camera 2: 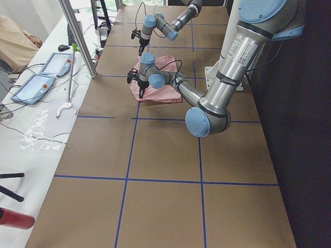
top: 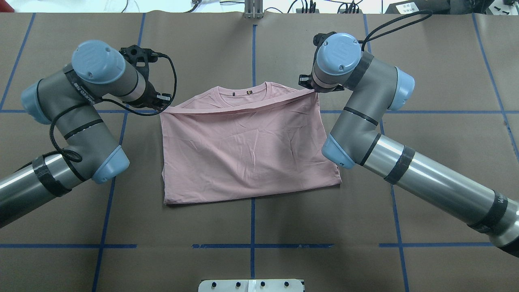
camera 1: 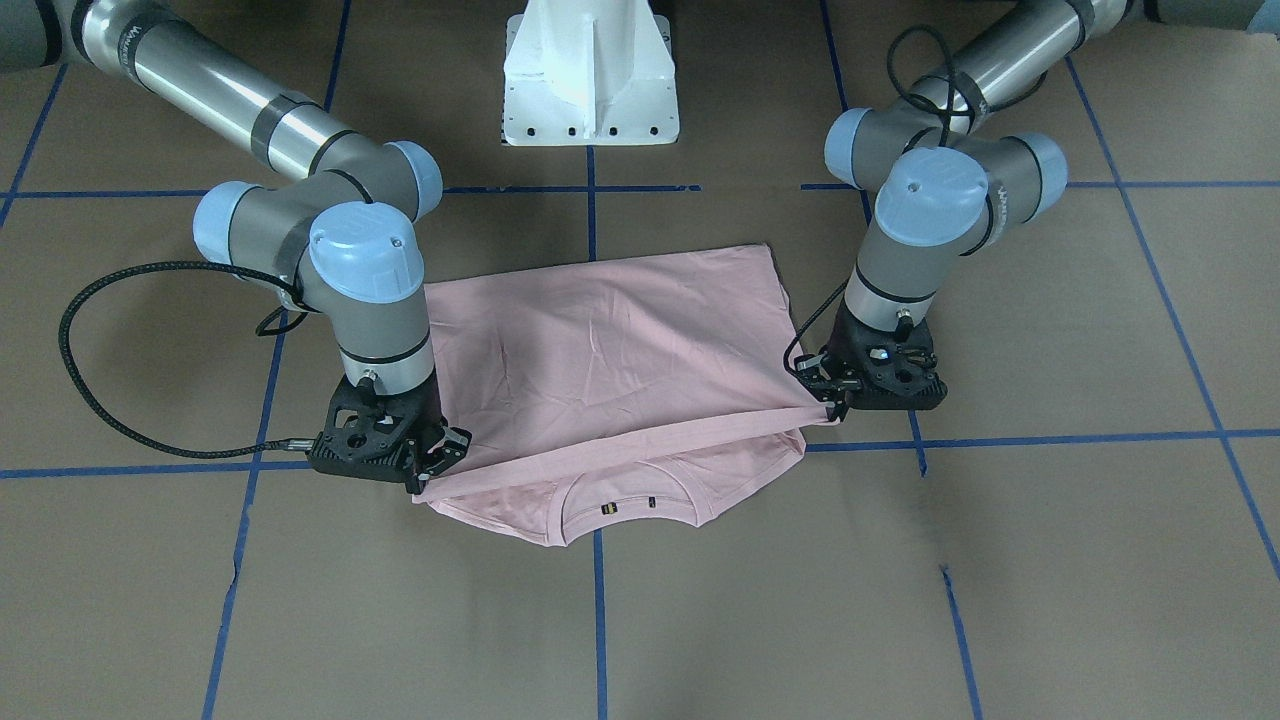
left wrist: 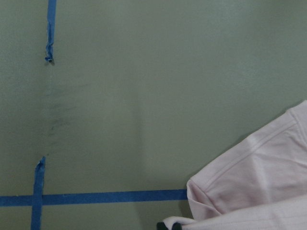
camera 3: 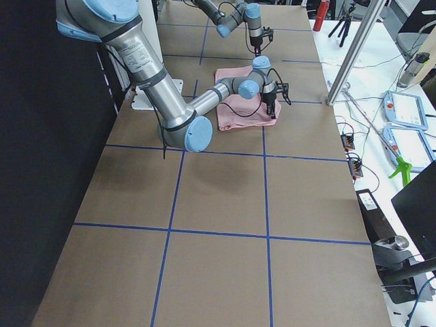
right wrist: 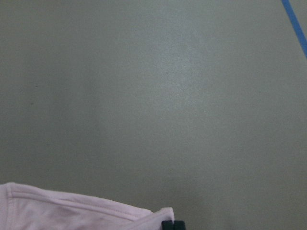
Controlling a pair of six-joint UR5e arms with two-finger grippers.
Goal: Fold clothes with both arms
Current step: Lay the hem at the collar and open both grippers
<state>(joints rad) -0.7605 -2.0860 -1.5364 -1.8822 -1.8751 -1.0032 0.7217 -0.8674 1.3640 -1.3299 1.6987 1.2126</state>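
Observation:
The pale pink T-shirt [top: 243, 154] lies on the brown table, plain side up, with its lower part doubled over toward the collar [top: 243, 91]. The lifted edge runs taut between both grippers, just short of the collar [camera 1: 627, 508]. My left gripper [top: 162, 106] is shut on that edge's corner on my left, also shown at the left gripper [camera 1: 835, 408]. At the other corner, my right gripper [top: 313, 91] is shut on the cloth, as is plain at the right gripper [camera 1: 425, 487]. Each wrist view shows pink cloth [left wrist: 259, 182] pinched at its bottom edge.
The white pedestal base [camera 1: 590, 80] stands on the robot's side of the shirt. Blue tape lines [top: 252, 243] grid the brown table. Beyond the far edge lie teach pendants [camera 2: 31, 88], cables and a metal post [camera 2: 77, 39]; a person's sleeve [camera 2: 15, 44] shows there.

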